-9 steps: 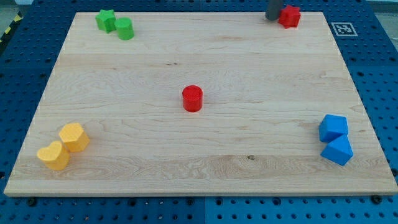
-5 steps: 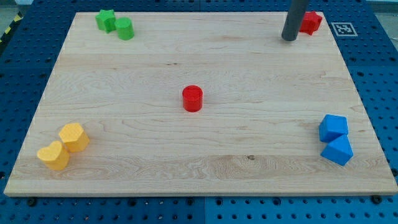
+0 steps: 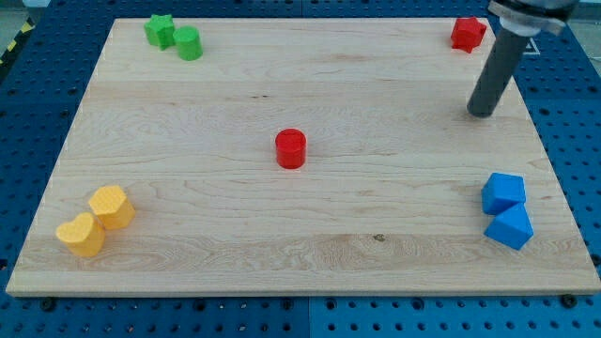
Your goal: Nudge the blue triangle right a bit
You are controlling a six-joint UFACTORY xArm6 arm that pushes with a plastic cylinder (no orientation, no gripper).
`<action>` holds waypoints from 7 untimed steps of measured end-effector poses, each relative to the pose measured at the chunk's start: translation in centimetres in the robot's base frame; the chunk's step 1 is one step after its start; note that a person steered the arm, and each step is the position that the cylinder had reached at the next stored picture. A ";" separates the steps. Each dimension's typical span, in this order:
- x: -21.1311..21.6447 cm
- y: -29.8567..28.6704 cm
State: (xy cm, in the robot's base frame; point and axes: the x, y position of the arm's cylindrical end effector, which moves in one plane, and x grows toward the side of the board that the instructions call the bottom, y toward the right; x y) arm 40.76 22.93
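Currently the tip (image 3: 481,113) sits upper right, well above the blue cube (image 3: 503,192) and blue triangle (image 3: 510,227) at lower right. No fingers. Approach the triangle's left face, push right briefly.

The board (image 3: 300,216) is showing pale, matt wood with fine grain lines (one small dark knot near its bottom edge). The blue triangle (image 3: 509,227) and red cylinder (image 3: 291,148) are looking like smooth, slightly satiny plastic. My tip (image 3: 481,113) is ending a dark, dull rod.
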 end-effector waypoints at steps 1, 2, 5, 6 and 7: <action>4.6 0.5; 6.1 -3.2; 18.5 -7.2; 18.2 -7.2; 16.5 -7.2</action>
